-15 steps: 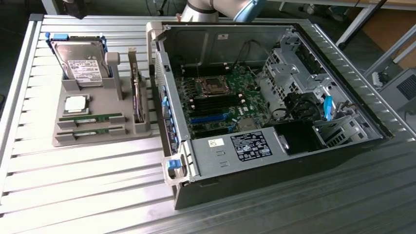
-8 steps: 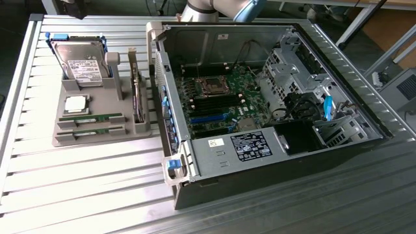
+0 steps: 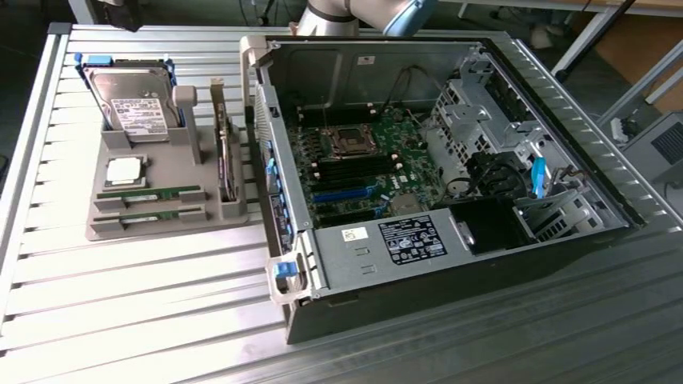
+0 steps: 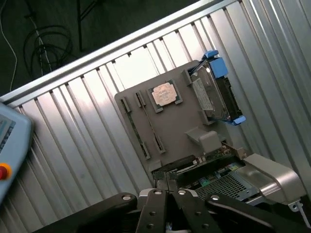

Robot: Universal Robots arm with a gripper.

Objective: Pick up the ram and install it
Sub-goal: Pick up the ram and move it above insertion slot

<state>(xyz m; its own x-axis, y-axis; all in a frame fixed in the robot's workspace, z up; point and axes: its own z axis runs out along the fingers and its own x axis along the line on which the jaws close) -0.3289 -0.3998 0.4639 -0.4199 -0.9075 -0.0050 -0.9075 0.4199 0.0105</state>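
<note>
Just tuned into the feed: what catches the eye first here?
The open computer case, motherboard exposed, takes the exterior view's right. On that view's left a grey tray holds a hard drive, a processor and two ram sticks. The gripper hangs above near the tray, fingers shut, empty.

Labels on the hard drive [image 3: 134, 108] and power supply [image 3: 412, 240] cannot be read.

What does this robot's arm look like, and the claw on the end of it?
The arm is a smooth, round tube in pale silver-grey, with a blue cap at one joint. The claw is matte black, built from flat bars hinged together like scissor links, with small shiny silver pins at the hinges.
</note>
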